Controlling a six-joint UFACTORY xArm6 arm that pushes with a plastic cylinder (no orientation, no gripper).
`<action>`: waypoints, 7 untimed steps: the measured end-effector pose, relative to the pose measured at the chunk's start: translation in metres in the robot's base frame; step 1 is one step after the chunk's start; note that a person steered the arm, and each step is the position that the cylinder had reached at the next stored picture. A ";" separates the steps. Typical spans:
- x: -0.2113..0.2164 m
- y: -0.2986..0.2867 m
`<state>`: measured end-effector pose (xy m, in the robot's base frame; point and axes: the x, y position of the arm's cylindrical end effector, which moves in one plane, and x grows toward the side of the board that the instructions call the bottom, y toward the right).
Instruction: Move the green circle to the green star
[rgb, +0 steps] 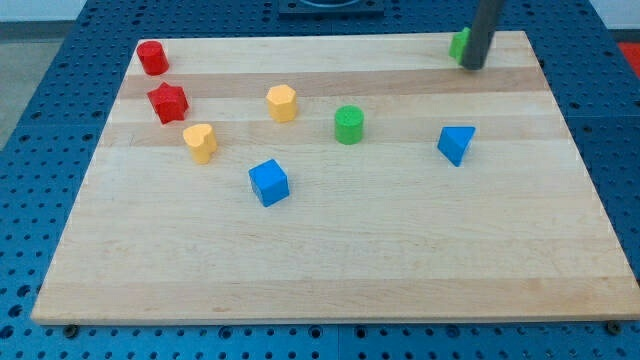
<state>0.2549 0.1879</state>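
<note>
Wooden board (330, 270) on blue pegboard (40, 60). My tip (473, 66) sits at the view's top right, near the board's far edge, planted on the surface. No jaws on this rig, just a plain dark rod, holding nothing.

Green star (459, 45): touching or just beside my tip on its left side, mostly hidden behind the rod. Only a green sliver shows, so I can't confirm the shape or which way it points.

Green circle (349, 125): well apart from my tip, down and to the view's left of it, roughly mid-board. It stands upright, flat face up, long axis vertical. Round, so no heading to read.

Around it:
- Yellow hexagon (283, 103) is left of the green circle, near but apart.
- Blue cube (269, 183) is lower left of the circle, further from my tip.
- Blue triangle (456, 144) is directly below my tip in the view, right of the circle, apart from both.
- Yellow heart (200, 142), red star (168, 102) and red cylinder (152, 57) are all far off to the view's left, the far side of the circle from my tip.

Straight line from circle up to the star: bare wood, no block sits on it. The blue triangle lies well below that line, not on it. My rod stands on the star's right flank, the side away from the circle.
</note>
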 end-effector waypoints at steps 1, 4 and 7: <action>0.066 -0.034; 0.160 -0.241; 0.076 -0.119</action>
<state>0.3310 0.0684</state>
